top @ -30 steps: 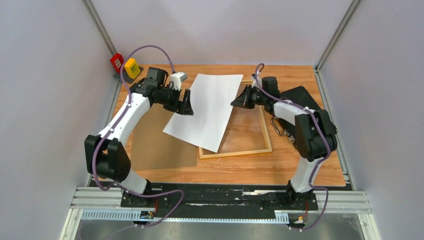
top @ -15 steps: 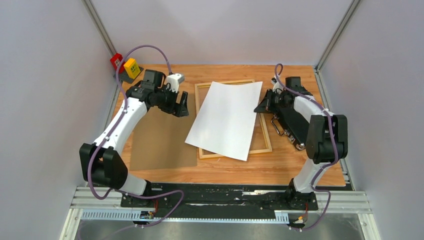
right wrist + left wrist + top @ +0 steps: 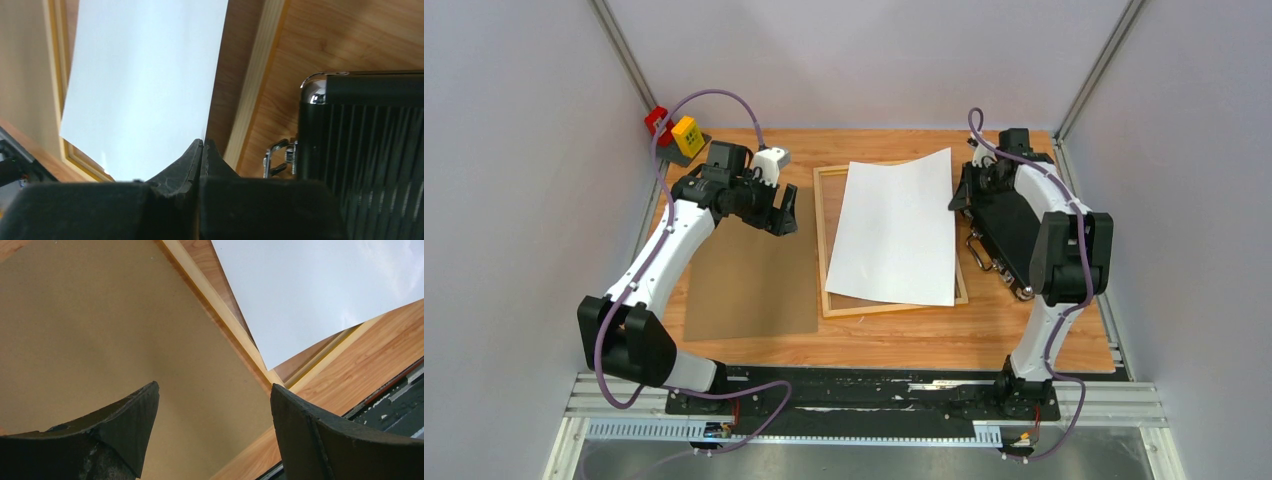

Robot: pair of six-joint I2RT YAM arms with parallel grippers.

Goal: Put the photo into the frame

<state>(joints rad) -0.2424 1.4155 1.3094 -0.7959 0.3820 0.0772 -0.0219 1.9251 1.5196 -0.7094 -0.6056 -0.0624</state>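
Plain grey walls (image 3: 864, 60) on three sides, metal posts (image 3: 629, 65) climbing the far corners. Wooden tabletop (image 3: 904, 340) stretches out around the left fingers (image 3: 788, 210), evenly lit, shadows soft. Beyond those fingers, by the left wall: a red box (image 3: 657, 122) beside a yellow box (image 3: 688, 134).

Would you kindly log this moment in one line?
right gripper: shut on photo | left gripper: open, empty | photo: over frame, askew

White photo (image 3: 894, 232), light wood frame (image 3: 821, 240), brown panel (image 3: 744, 280), black ribbed case (image 3: 370, 165).
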